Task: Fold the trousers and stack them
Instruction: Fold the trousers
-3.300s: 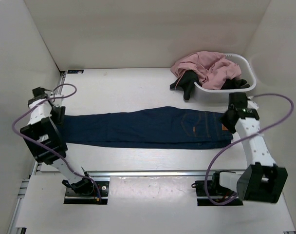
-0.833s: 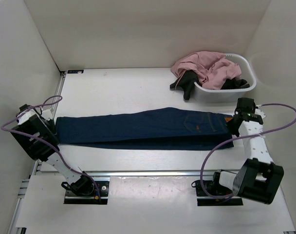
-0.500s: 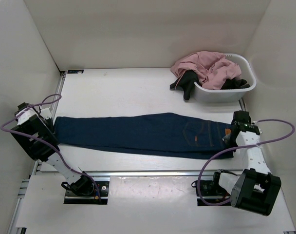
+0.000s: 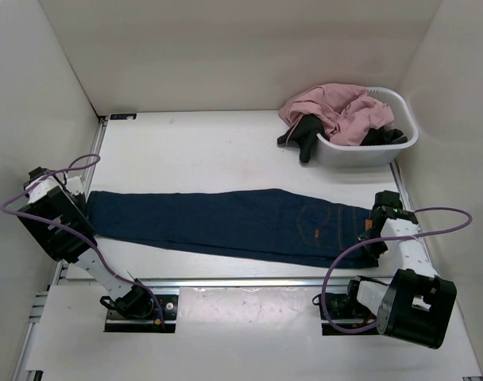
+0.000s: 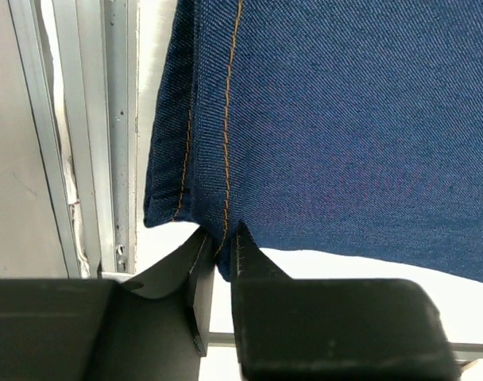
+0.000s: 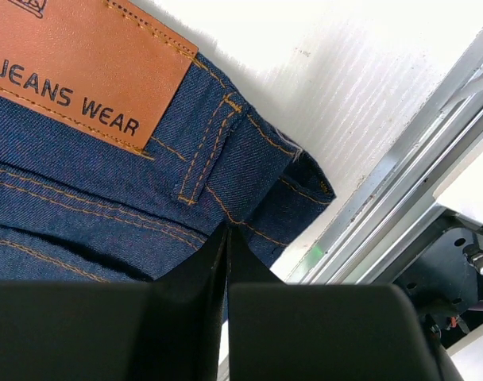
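The trousers (image 4: 226,222) are dark navy jeans folded lengthwise, stretched flat across the table from left to right. The leg hems lie at the left, the waistband with its orange-brown patch (image 6: 75,67) at the right. My left gripper (image 4: 81,208) is shut on the hem edge, seen in the left wrist view (image 5: 223,248) pinching the cloth by the orange stitching. My right gripper (image 4: 372,230) is shut on the waistband edge, seen in the right wrist view (image 6: 226,236) next to a belt loop.
A white basket (image 4: 400,147) at the back right holds a pink garment (image 4: 337,109). A small black garment (image 4: 303,133) hangs over its left side onto the table. Metal rails run along the table's left (image 5: 118,159) and right (image 6: 400,206) edges. White walls enclose the space.
Both arms have gripped the jeans, then shifted them toward the near edge. The right gripper with the waistband has moved nearer and lower.
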